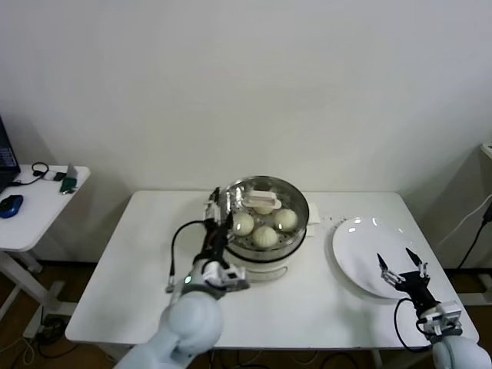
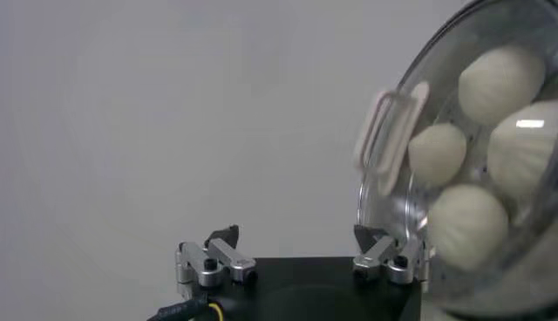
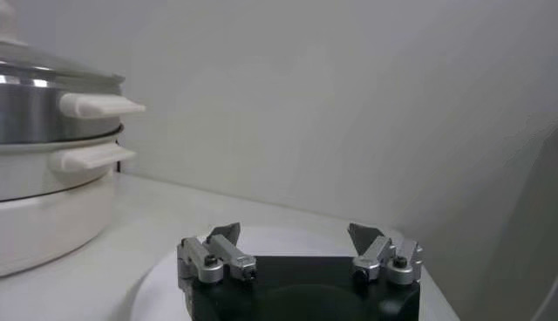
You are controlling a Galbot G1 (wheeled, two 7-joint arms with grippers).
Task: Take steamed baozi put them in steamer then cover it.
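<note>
The steamer (image 1: 265,250) stands mid-table, a steel pot on a white base; it also shows in the right wrist view (image 3: 39,113). The glass cover (image 1: 296,201) with its cream handle (image 1: 263,201) lies on the pot. Several baozi (image 1: 265,236) show through the glass, also in the left wrist view (image 2: 466,225), behind the cover's handle (image 2: 388,140). My left gripper (image 1: 219,204) is open and empty at the steamer's left rim; in its wrist view (image 2: 296,240) one fingertip (image 2: 370,242) sits right by the cover's metal rim. My right gripper (image 1: 401,265) is open and empty above the plate, as its wrist view (image 3: 294,235) shows.
A flat white plate (image 1: 354,246) with nothing on it lies right of the steamer, also under my right gripper in its wrist view (image 3: 157,279). The steamer's side handles (image 3: 100,105) stick out toward it. A side table (image 1: 31,207) with small items stands far left.
</note>
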